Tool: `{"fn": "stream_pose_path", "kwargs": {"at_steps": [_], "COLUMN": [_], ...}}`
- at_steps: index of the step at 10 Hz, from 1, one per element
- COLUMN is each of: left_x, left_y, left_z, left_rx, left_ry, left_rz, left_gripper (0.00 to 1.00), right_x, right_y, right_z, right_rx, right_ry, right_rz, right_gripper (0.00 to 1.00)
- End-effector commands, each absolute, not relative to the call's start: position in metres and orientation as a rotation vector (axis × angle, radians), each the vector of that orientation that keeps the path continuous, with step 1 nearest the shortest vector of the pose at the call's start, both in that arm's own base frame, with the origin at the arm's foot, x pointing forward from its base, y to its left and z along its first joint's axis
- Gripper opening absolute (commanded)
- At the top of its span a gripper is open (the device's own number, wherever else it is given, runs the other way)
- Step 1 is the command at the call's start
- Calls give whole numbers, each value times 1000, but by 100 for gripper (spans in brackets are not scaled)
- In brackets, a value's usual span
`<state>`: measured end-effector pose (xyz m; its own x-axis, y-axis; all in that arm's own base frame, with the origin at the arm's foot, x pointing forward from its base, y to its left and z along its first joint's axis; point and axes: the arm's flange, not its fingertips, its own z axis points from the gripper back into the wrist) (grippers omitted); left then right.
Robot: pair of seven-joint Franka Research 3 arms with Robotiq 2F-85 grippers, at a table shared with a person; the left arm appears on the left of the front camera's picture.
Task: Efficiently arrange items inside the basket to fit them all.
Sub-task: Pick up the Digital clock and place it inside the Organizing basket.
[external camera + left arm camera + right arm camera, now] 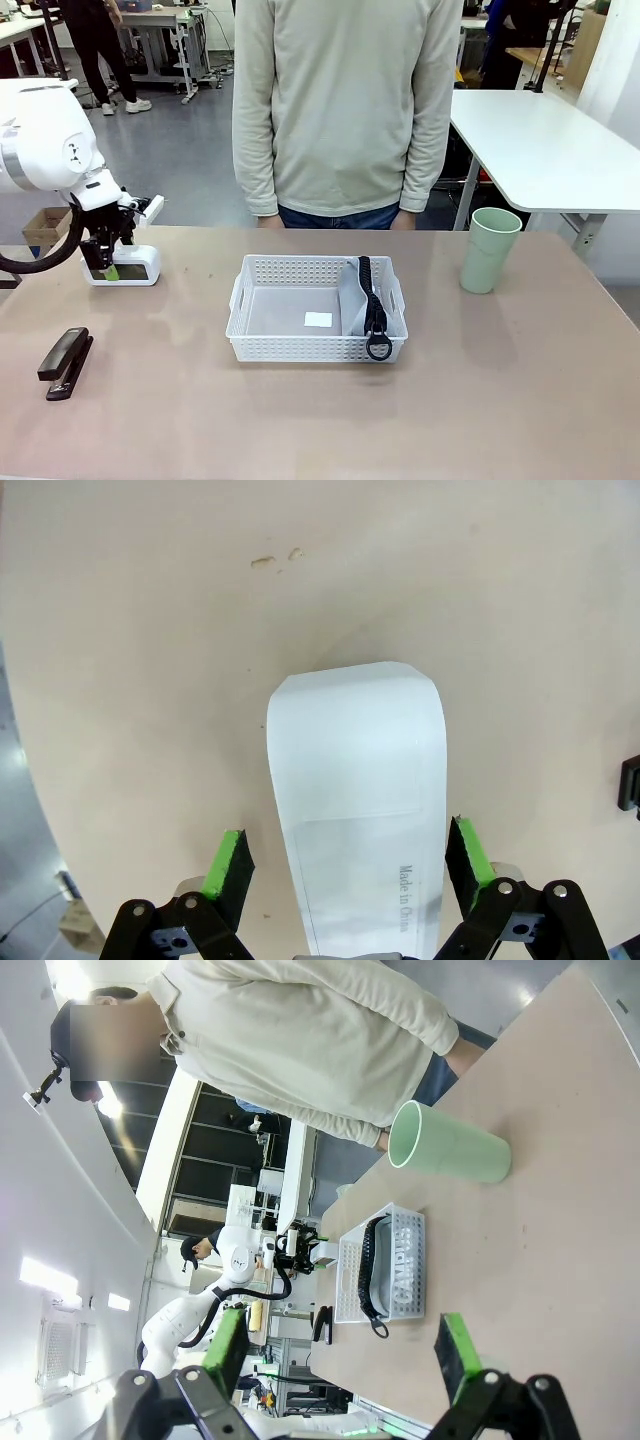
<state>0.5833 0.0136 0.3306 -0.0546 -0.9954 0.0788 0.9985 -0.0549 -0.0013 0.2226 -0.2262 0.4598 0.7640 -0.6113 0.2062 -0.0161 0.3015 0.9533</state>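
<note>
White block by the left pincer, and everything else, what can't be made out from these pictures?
White rounded rectangular block: left wrist view, near end cut off by the bottom edge at the left pincer.
Grey fabric pouch in the white lattice plastic basket: front view, lettered side turned from the camera.
Small white patch on the basket floor: front view, too small to identify.
Black stapler: right wrist view, too small for detail.

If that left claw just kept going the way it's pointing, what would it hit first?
Probably the white block lying between the left gripper's open fingers, then the table; depth is unclear.
</note>
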Motion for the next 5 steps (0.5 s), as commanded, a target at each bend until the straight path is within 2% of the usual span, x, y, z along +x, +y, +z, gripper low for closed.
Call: {"fn": "stream_pose_path", "kwargs": {"at_steps": [1, 2, 3, 4, 5], "left_x": [589, 589, 589, 589, 589], "left_y": [13, 13, 14, 14, 13], "left_z": [334, 334, 334, 333, 333], "left_rx": [-70, -81, -73, -75, -73], "left_ry": [-34, -36, -39, -37, -36], "left_rz": [-1601, -1599, -1602, -1597, -1595], "left_gripper": [42, 42, 0, 37, 0], "right_x": [225, 225, 225, 225, 225], "right_y": [-228, -228, -228, -228, -228], "right_z": [462, 462, 462, 462, 462], "right_rx": [1222, 1222, 1222, 1222, 1222], "right_ry": [-647, -647, -647, -647, -647], "right_rz": [-407, -407, -407, -407, -407], "right_gripper": [100, 100, 100, 100, 100]}}
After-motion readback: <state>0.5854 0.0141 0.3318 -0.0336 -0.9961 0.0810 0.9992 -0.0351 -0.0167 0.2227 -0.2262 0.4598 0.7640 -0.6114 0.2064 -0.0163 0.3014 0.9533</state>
